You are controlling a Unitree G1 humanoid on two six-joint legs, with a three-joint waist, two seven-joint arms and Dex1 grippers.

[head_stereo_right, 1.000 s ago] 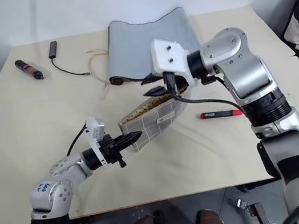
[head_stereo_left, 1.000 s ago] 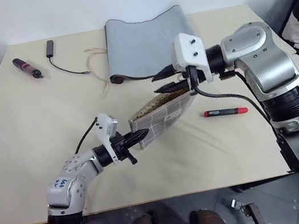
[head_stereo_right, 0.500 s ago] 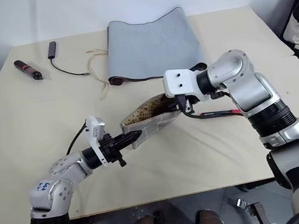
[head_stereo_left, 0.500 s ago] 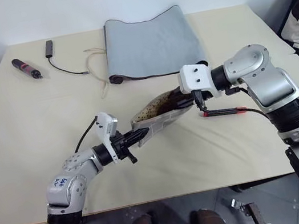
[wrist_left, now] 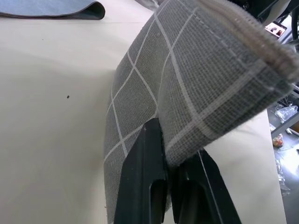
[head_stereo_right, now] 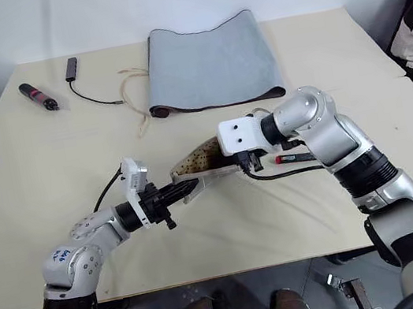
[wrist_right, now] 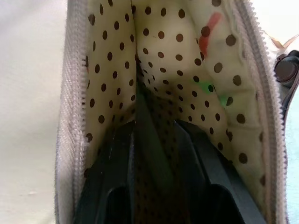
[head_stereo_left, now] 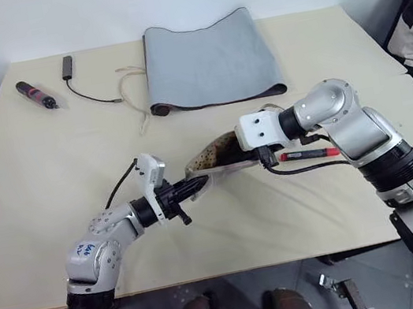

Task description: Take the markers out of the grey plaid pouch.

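Note:
The grey plaid pouch (head_stereo_left: pixel 209 179) is held just above the table, mouth open, its tan dotted lining (wrist_right: pixel 163 46) showing. My left gripper (wrist_left: pixel 170 163) is shut on the pouch's near corner, pinching the grid-lined fabric (wrist_left: pixel 187 70). My right gripper (wrist_right: pixel 154 130) is open, both fingers (wrist_right: pixel 117 158) pushed into the pouch mouth. A dark narrow shape lies between them; what it is cannot be told. The lining carries red and green smudges. One of the markers, a slim red marker (head_stereo_left: pixel 312 153) with a black end, lies on the table right of the pouch, under my right forearm.
A large plain grey mat (head_stereo_left: pixel 209 58) lies at the back of the table, a tan cord (head_stereo_left: pixel 132 95) beside its left edge. At the far left are a dark tool with a red band (head_stereo_left: pixel 37 94) and a black cabled plug (head_stereo_left: pixel 68 65).
My right gripper has come down from above the pouch and gone into its mouth. The pouch's raised end has sunk lower. The left gripper has kept its hold in place.

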